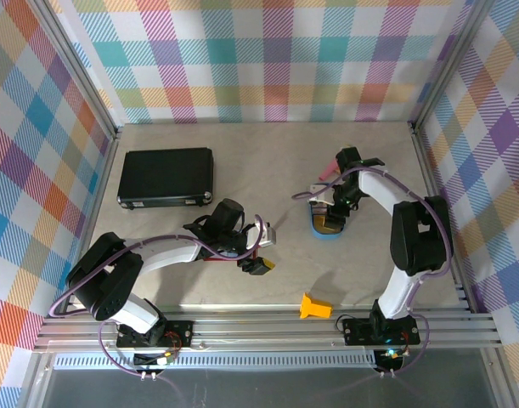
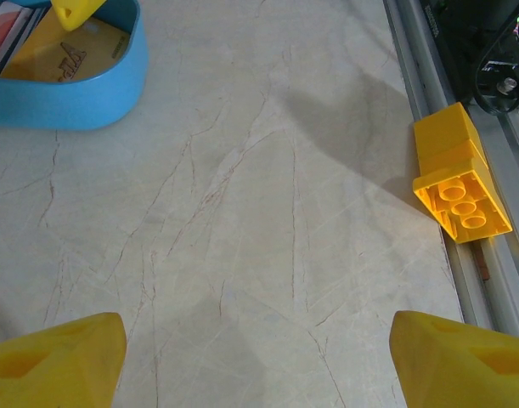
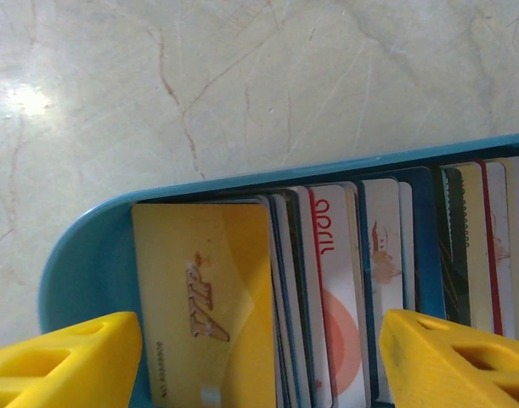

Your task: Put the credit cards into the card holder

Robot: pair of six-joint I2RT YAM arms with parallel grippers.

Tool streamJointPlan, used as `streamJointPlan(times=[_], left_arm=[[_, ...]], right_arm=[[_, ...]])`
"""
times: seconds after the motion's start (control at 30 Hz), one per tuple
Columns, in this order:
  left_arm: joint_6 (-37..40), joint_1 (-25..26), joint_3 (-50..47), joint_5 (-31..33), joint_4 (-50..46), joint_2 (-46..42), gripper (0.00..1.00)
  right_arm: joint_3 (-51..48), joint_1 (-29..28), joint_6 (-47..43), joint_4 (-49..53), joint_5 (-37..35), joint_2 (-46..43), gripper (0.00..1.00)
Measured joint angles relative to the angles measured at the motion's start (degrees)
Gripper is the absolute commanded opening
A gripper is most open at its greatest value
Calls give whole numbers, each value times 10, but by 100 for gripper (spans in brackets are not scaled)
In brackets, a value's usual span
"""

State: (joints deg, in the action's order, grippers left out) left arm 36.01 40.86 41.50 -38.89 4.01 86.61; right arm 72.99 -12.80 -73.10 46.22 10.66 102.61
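Marble-look worktop (image 3: 242, 85), right claw (image 3: 259, 361) wide over the credit cards (image 3: 335, 280) in the blue tray (image 3: 72, 259), left claw (image 2: 257, 361) wide too, so I'd pinch just one card's edge.

From above and behind the arm bases (image 1: 157, 330), we look down on the whole tabletop (image 1: 242, 161). Our left wrist camera looks low across it; our right wrist camera sits close over the blue tray (image 3: 76, 255), seen in all three views.
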Motion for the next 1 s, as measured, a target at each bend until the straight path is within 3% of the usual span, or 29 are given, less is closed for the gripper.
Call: streamJointPlan(times=[0.4, 0.8, 1.0], left_arm=[[9, 3, 0, 4, -9, 4, 81], [9, 4, 0, 5, -10, 11, 81], [9, 4, 0, 4, -10, 12, 81]], right_arm=[[-62, -3, -11, -95, -17, -1, 81], [-85, -4, -5, -181, -52, -9, 68], [-94, -4, 0, -213, -65, -16, 56]])
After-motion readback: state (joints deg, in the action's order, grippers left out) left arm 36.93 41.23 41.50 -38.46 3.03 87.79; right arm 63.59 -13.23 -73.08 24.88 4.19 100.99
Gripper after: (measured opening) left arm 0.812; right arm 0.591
